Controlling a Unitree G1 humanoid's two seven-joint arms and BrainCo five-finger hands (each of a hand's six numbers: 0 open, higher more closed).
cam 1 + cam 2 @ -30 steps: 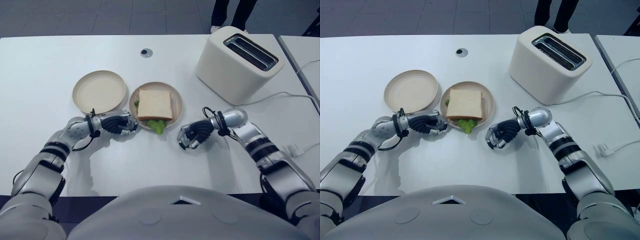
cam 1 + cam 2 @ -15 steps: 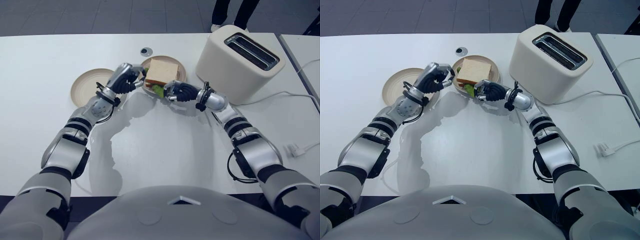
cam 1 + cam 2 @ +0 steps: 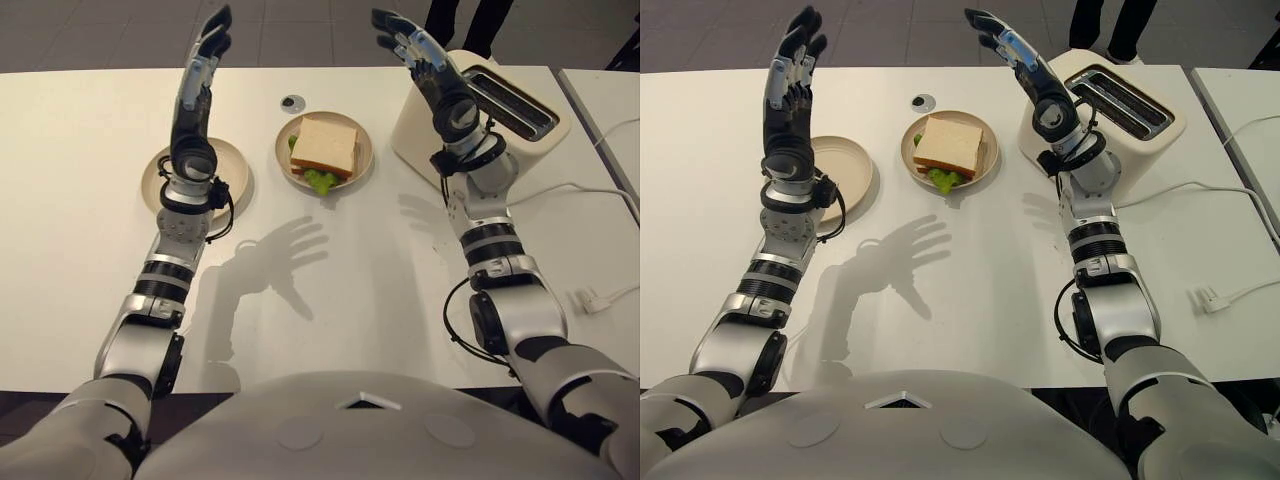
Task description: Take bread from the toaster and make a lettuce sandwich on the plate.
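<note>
My left hand (image 3: 200, 70) is up high, fingers straight and slightly spread, holding nothing. The left forearm (image 3: 172, 250) stands almost upright under it, and the left wrist (image 3: 190, 158) sits in line between the two, so that whole side makes one tall column. My right hand (image 3: 412, 48) is up high too, fingers stretched flat and pointing up and over toward my left, empty as well. The right forearm (image 3: 482, 225) climbs steeply, and at the right wrist (image 3: 456, 115) the hand tips inward. The two hands are well apart, one on each side, with both elbows low and near my body.
</note>
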